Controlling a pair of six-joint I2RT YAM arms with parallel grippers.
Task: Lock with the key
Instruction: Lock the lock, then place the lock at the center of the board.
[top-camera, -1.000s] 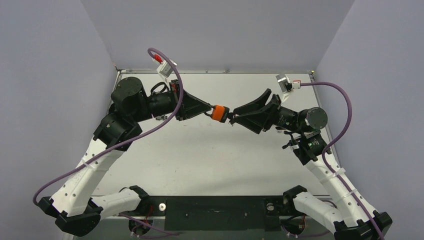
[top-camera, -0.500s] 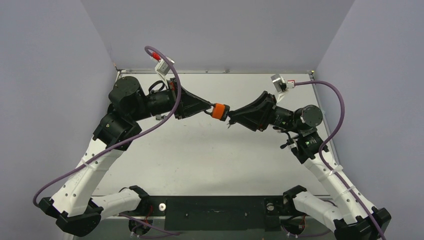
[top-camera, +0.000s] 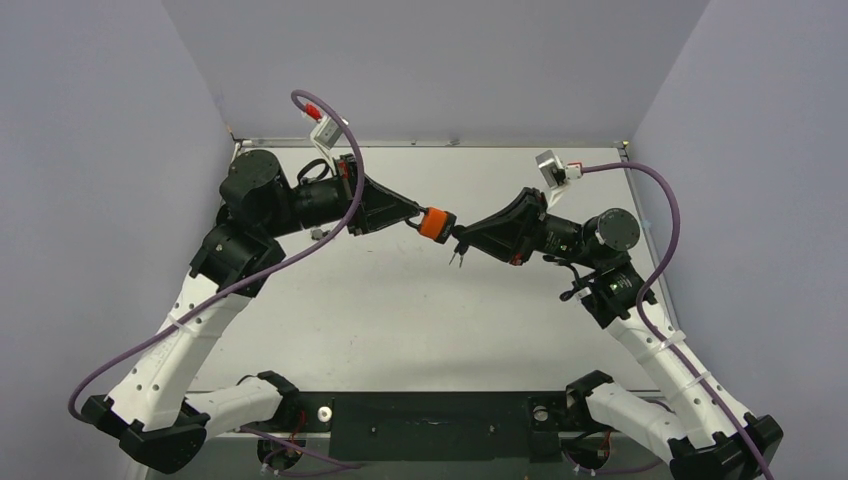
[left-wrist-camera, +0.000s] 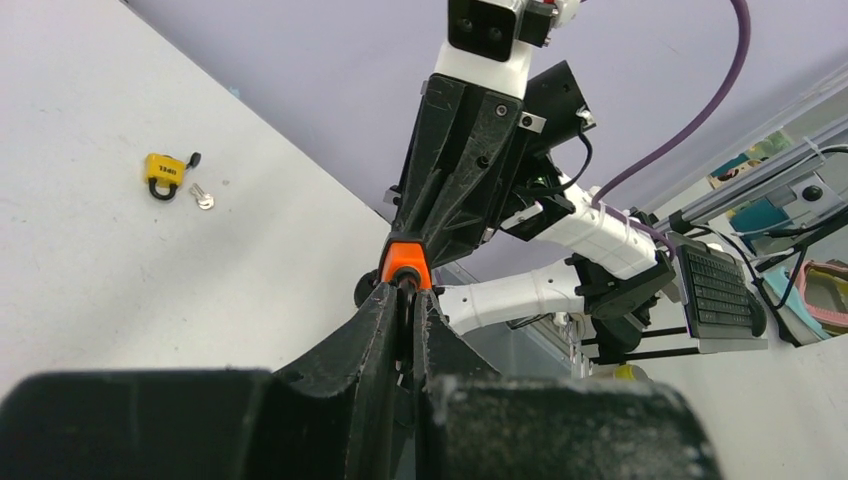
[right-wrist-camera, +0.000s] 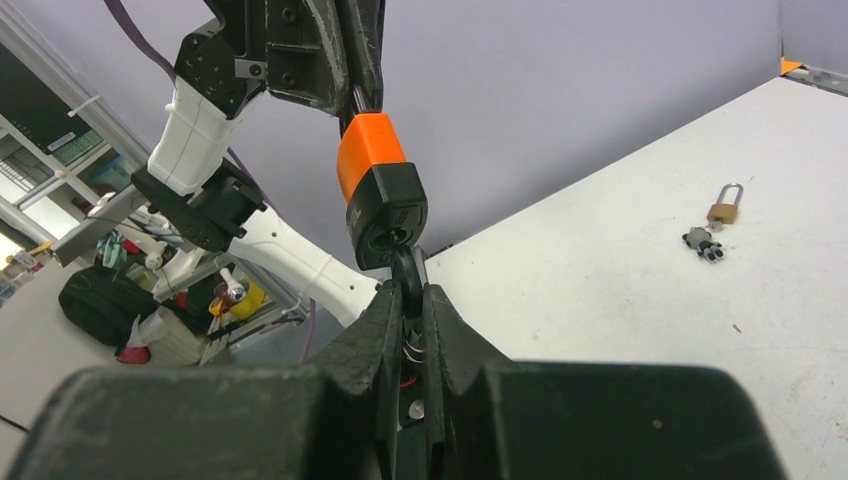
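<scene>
- My left end effector (top-camera: 413, 214), clamped on the shackle, holds the orange padlock (top-camera: 434, 224) in the air above the bench (top-camera: 400, 320).
- My right end effector (top-camera: 463, 238) is closed on the key (right-wrist-camera: 407, 268), which sits in the keyhole.
- Step in hand: key gripped. Next, I judge, comes a wrist turn about the key's axis, with the padlock held steady.

Clamping the orange padlock (left-wrist-camera: 405, 262) in the left gripper (left-wrist-camera: 405, 298), fingers (left-wrist-camera: 375, 330) pressed close together just below it. Meeting the orange padlock from above with the right gripper (left-wrist-camera: 428, 225), black and tapering down to touch it. Showing a yellow padlock (left-wrist-camera: 165, 170) lying on the white table (left-wrist-camera: 90, 280) well to the left of the orange padlock, with a small silver key (left-wrist-camera: 203, 197) slightly nearer the orange padlock. Trailing a purple cable (left-wrist-camera: 700, 110) above and right of the orange padlock.
</scene>
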